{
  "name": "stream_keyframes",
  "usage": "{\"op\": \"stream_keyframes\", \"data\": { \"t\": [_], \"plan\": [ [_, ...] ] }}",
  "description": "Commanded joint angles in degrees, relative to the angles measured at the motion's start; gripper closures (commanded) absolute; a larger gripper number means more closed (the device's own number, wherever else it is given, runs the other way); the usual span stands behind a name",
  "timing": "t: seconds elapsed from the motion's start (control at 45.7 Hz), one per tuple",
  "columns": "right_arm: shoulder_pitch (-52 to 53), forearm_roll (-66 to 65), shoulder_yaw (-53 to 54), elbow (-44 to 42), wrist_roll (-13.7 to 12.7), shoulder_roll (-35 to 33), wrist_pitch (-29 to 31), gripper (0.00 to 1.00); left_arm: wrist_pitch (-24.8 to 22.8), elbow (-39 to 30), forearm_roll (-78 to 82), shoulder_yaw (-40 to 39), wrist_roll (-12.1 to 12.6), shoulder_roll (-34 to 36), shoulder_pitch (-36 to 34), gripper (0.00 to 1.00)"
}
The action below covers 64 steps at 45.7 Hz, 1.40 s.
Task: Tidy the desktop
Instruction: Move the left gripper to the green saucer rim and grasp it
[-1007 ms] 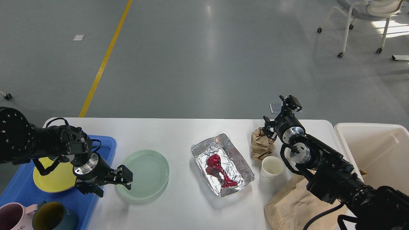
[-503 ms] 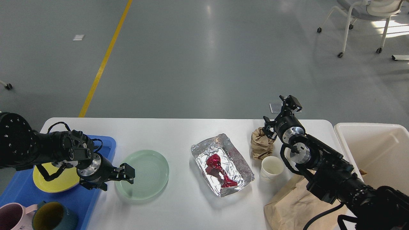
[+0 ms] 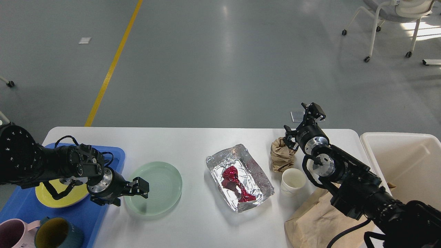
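The desktop fills the near half of the view, with a blue tray at its left end and a cream bin off its right end. On it, left to right: a green plate, a foil tray holding a red wrapper, a crumpled paper ball, a paper cup and a flat paper bag. The blue tray already carries a yellow plate and two mugs.

My left gripper sits at the green plate's left rim, its fingers spread with one above and one apparently at the rim edge; it holds nothing that I can confirm. My right gripper is raised over the far right of the desktop, behind the paper ball; it is spread open.

I judge the step in hand to be gripping the green plate for transfer to the blue tray. To do it well, I would slide the lower finger fully under the rim before closing, since the plate is shallow and smooth and may skid right if pushed. I would close firmly, lift level, and set it on the yellow plate or beside it, clear of the mugs.
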Motion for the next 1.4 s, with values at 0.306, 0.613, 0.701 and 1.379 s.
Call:
{"op": "stream_keyframes", "data": {
  "t": [0.306,0.613,0.701,1.379],
  "plan": [
    [0.0,0.0,0.0,0.01,0.01,0.04,0.0,0.0,1.18,0.09,0.0,-0.56,0.02,-0.19,0.78,0.09],
    [0.0,0.0,0.0,0.01,0.01,0.04,0.0,0.0,1.27,0.0,0.0,-2.32,5.98,-0.1,1.57,0.15],
    [0.0,0.0,0.0,0.01,0.01,-0.05,0.0,0.0,1.36,0.09,0.0,-2.67,7.83,-0.01,2.01,0.19],
    [0.0,0.0,0.0,0.01,0.01,0.04,0.0,0.0,-1.63,0.09,0.0,-2.76,8.72,0.25,2.01,0.61]
  ]
}}
